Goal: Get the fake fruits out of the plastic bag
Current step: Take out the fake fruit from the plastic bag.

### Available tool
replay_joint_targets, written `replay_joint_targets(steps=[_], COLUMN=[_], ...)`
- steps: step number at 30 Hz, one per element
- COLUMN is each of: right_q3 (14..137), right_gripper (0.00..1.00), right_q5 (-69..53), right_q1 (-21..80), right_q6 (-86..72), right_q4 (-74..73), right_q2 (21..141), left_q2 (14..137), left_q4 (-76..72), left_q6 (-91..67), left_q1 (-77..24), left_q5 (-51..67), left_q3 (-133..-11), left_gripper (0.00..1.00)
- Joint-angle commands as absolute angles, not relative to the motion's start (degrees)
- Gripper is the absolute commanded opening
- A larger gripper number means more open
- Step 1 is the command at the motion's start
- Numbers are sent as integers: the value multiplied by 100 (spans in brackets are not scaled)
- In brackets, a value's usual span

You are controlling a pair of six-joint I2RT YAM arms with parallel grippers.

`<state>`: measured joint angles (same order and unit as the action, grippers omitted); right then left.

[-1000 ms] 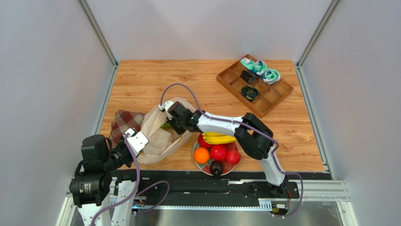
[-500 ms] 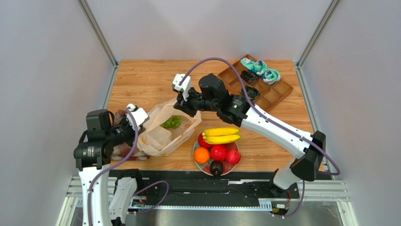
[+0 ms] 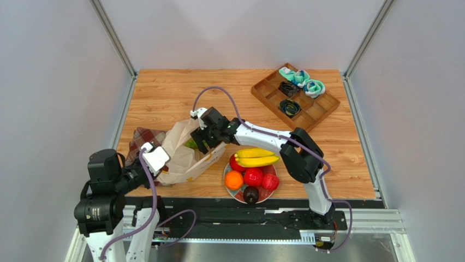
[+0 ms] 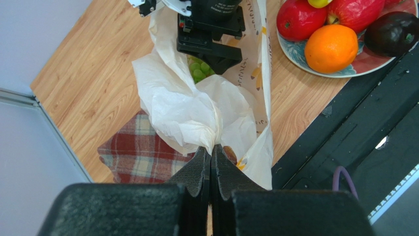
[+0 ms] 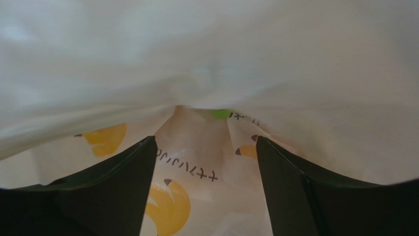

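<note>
The plastic bag (image 3: 180, 158) lies left of the plate, its mouth toward the plate. My left gripper (image 4: 211, 150) is shut on a bunched fold of the bag (image 4: 192, 105) at its near end. My right gripper (image 3: 201, 143) reaches into the bag's mouth. In the right wrist view it (image 5: 205, 140) stands open, with bag film (image 5: 206, 64) all round and nothing between the fingers. Green grapes (image 4: 199, 71) lie inside the bag, just beyond the right gripper. Bananas (image 3: 255, 157), an orange (image 3: 233, 179), red fruits (image 3: 252, 177) and a dark one (image 3: 251, 194) sit on the plate (image 4: 314, 66).
A red plaid cloth (image 3: 141, 143) lies under the bag's left side. A wooden compartment tray (image 3: 319, 112) with rolled cloths and black cables stands at the back right. The black base rail (image 3: 245, 210) runs along the table's near edge.
The right gripper rose to the bag's far rim, then came back down into the bag's mouth and its jaws opened. The left arm shifted but kept its hold on the bag.
</note>
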<state>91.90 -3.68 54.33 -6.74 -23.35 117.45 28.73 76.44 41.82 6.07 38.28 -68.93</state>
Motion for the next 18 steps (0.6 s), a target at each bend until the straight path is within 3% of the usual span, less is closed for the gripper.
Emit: replay_joint_targets(steps=[1,4,12,15,16,18], right_q3=[9755,9949,10590,10582,10556,10512], right_gripper=[93,100,95,85,76,68], right_q5=[-27,-306,281,448,466,387], right_q1=[5309,5309,5546,5537,5537,5537], right_q6=[-1256,-1546,-1521,-1354,-1284,-1117], right_q4=[-2083,-1873,-1863,-1934,-1925,-1863], right_q2=[11987,12348,13166,13298,13307,13289], left_q2=[2664,2672,2804,2795,2804,2804], left_q4=[8525,8675,8815,8833,8824,8772], left_q6=[4184,4306,4324,4315,4307,4289], left_q1=[615,607,615,615,615,615], left_q5=[3920,3990,4025,4017,4008,3982], left_q3=[-6829,-6803,-6908,-6900,-6882,-6838], left_gripper=[0,0,0,0,0,0])
